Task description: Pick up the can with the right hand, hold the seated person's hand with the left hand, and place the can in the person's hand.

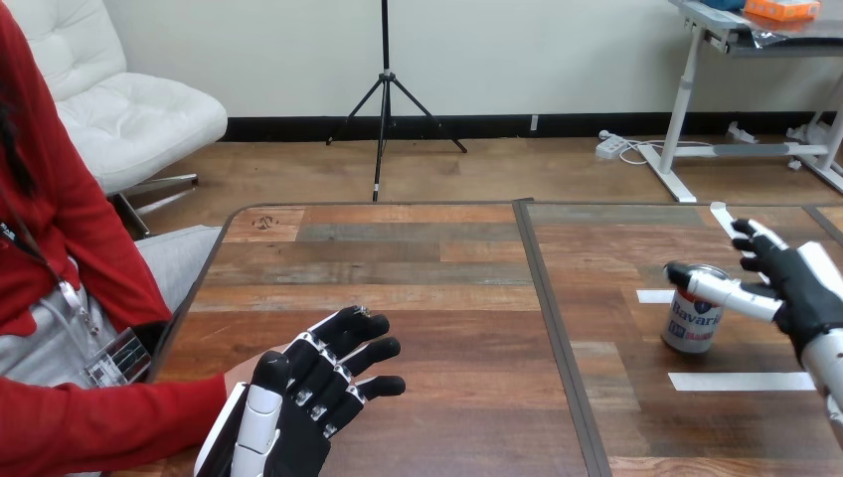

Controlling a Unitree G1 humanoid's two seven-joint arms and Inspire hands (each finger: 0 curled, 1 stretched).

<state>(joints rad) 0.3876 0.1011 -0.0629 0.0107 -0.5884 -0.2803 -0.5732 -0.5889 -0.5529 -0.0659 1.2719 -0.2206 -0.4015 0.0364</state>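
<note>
The step in hand looks like the pickup of the can (694,323), with the grasp not yet made. The can stands on the right part of the tabletop, about midway between the far and near edges, with a white tape strip (741,381) on the wood just nearer the front edge. It is upright: its long axis runs vertical, its top faces up, and its printed side is turned toward the near edge. The right hand (805,288) reaches in from the right edge at the height of the can's top. It is released and spread, with one digit lying across the can's upper rim on the near side and the others stretched out above and behind the can, so nothing is closed round it. Near the front left corner, the left hand (308,397) lies over the person's hand (239,376), which shows as a small patch beside it. Its fingers are stretched almost straight toward the table's middle, and I see no curl round the person's hand. The next move likely calls for the right hand's fingers to wrap the can's side, below the rim, before any lift, keeping the can vertical.
</note>
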